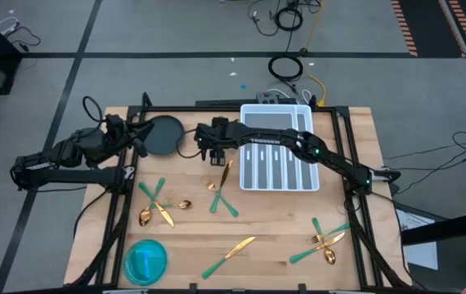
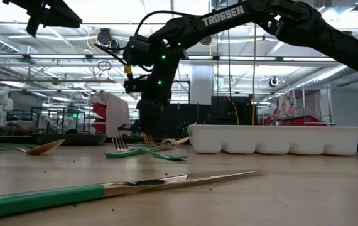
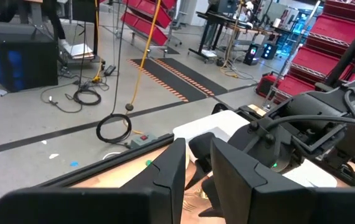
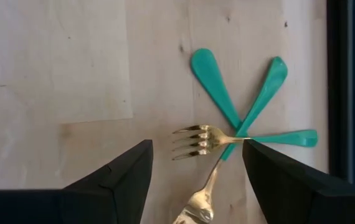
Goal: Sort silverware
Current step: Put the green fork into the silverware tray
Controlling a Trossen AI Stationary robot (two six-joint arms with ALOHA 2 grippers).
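Spreading wide under everything is the light wooden desk (image 1: 257, 220), the biggest thing here. Next biggest are the two dark robot arms. The right arm reaches across the back of the desk, and the left arm waits at the back left, beside a dark round plate (image 1: 163, 135).

A white plastic tray with long slots (image 1: 278, 159) sits at the back right of the desk. A round blue bowl (image 1: 146, 260) sits at the front left corner.

The silverware, small gold pieces with green handles, lies in groups on the desk and none seems to be in the tray yet. One crossed pile (image 1: 221, 194) is in the middle, just left of the tray. Another pile (image 1: 161, 206) is to the left, a knife (image 1: 231, 251) lies alone near the front, and another bunch (image 1: 324, 238) is at the front right.

The right gripper (image 1: 216, 155) hangs over another pile near the back edge with its fingers spread wide and nothing in them. In the right wrist view a gold fork with a green handle (image 4: 240, 139) lies between its fingers, crossed over two more green handles, with another gold piece beside it.

The left gripper (image 3: 197, 168) has its fingers part way apart and holds nothing.

The sorting looks like it is just starting. The step now seems to be picking that fork. Next, the right gripper should go down, close on just the one fork, lift it, and carry it to a slot in the tray.
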